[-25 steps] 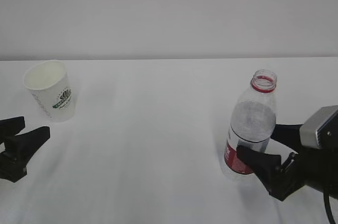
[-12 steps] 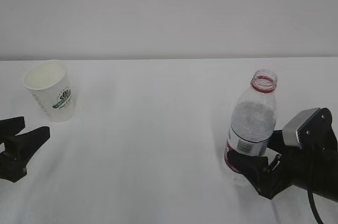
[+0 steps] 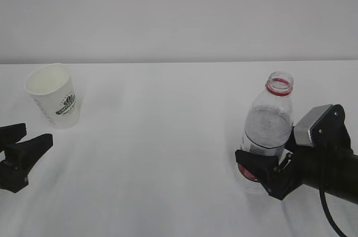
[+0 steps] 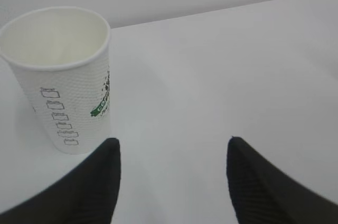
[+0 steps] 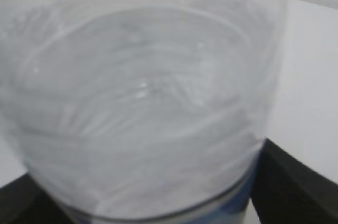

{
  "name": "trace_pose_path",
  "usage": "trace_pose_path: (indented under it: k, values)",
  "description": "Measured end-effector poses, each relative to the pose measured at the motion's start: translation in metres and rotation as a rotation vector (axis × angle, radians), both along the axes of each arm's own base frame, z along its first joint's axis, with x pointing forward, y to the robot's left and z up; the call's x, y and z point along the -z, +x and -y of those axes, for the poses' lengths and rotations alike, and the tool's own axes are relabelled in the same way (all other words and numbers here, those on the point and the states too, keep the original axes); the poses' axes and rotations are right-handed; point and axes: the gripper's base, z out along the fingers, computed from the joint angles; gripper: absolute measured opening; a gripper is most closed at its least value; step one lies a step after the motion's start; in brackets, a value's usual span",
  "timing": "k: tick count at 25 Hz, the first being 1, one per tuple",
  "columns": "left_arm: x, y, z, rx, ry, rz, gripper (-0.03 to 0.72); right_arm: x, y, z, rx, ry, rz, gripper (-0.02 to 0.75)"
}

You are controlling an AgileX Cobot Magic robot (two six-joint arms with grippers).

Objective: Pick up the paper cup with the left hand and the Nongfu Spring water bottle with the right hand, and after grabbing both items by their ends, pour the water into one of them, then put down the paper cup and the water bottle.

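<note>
The white table [image 3: 168,136] carries one bottle and one cup, well apart, with one gripper by each.

On the right, the right hand [image 3: 267,165] reaches in from the near right edge, its jaws standing wide on either side of the lower body of the Nongfu Spring water bottle [image 3: 267,131]. The bottle stands upright between the fingers; whether they press on it cannot be told. In the right wrist view the bottle [image 5: 148,102] fills nearly the whole picture, blurred, with a black finger at each lower corner. The bottle has no cap, a red neck ring and a red-and-white label low down; none of its writing can be read. The water cannot be made out clearly through the ribbed plastic.

On the left, the left hand [image 3: 19,145] sits at the near left edge with jaws parted and nothing between them. The paper cup [image 3: 52,96] stands upright just beyond it, farther back and apart from the fingers [image 4: 100,182]. In the left wrist view the cup [image 4: 63,86] lies ahead of the left finger, showing a green logo and a column of small boxes, the text too small to read.
</note>
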Motion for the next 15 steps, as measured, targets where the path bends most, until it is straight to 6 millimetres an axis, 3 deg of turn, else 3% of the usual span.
trace_pose_path:
  k: [9,15]
  values:
    - [0.0,0.0,0.0,0.0,0.0,0.0,0.465,-0.0002,0.0006,-0.0006,-0.008,0.0,0.003,0.502]
    - [0.0,0.0,0.0,0.0,0.0,0.0,0.465,-0.0002,0.0006,-0.0006,-0.008,0.0,0.003,0.456]
